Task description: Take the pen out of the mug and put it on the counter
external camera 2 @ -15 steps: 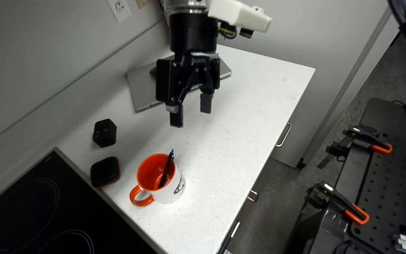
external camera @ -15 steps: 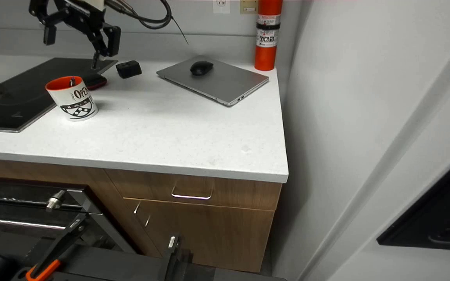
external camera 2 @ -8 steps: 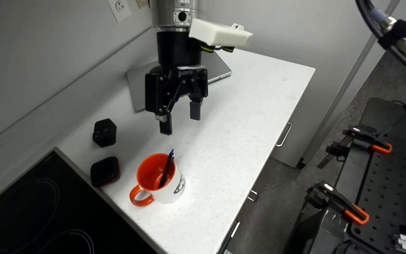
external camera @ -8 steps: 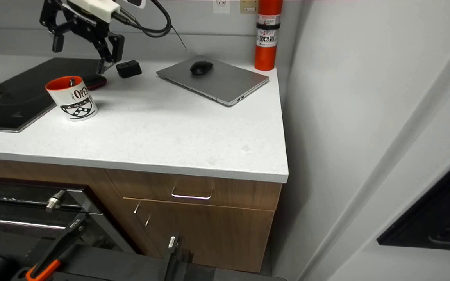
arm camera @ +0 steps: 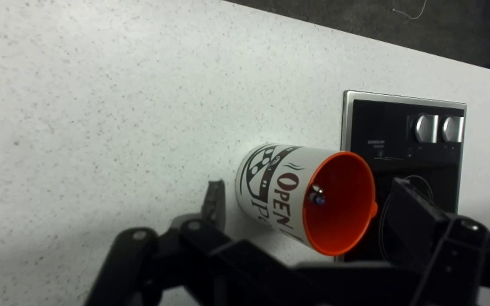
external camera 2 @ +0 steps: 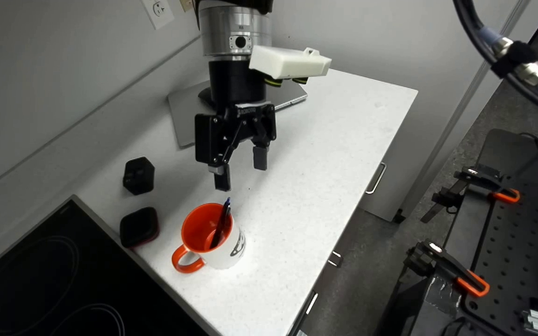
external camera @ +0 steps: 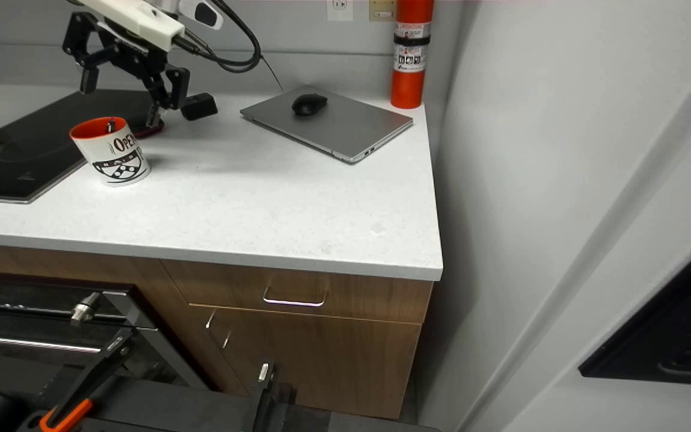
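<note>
The white mug (external camera: 119,161) with its orange-red inside stands on the white counter (external camera: 297,222); it also shows in an exterior view (external camera 2: 229,255) and the wrist view (arm camera: 285,182). The dark pen (external camera 2: 222,225) leans inside the mug, its blue tip above the rim. In the wrist view the pen (arm camera: 319,199) shows as a blue end with a silvery bit beside it. My gripper (external camera 2: 241,169) is open and empty, above the mug and apart from it. In the wrist view the mug's opening lies between the spread fingers of the gripper (arm camera: 308,186).
A black cooktop (external camera 2: 26,280) lies beside the mug. A black block (external camera 2: 138,175) and a rounded black case (external camera 2: 139,227) sit near it. A grey laptop (external camera: 345,129) with a black mouse (external camera: 309,104) and a red extinguisher (external camera: 410,90) stand farther along the counter.
My gripper has come down closer to the mug, moving left in one exterior view's frame and right in another's. It stays open. The mug and pen have not moved.
</note>
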You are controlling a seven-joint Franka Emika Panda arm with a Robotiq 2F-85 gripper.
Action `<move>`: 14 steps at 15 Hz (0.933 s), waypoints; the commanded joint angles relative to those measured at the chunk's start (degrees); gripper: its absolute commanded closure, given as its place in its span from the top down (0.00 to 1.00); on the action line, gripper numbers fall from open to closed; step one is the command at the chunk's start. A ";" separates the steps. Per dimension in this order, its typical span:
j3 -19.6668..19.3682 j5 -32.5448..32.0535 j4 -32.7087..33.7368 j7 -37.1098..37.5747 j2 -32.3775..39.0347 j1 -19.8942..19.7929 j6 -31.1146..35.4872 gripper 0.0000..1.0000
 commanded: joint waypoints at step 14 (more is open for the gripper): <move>3.92 4.45 6.19 -0.36 7.98 -1.83 -0.69 0.46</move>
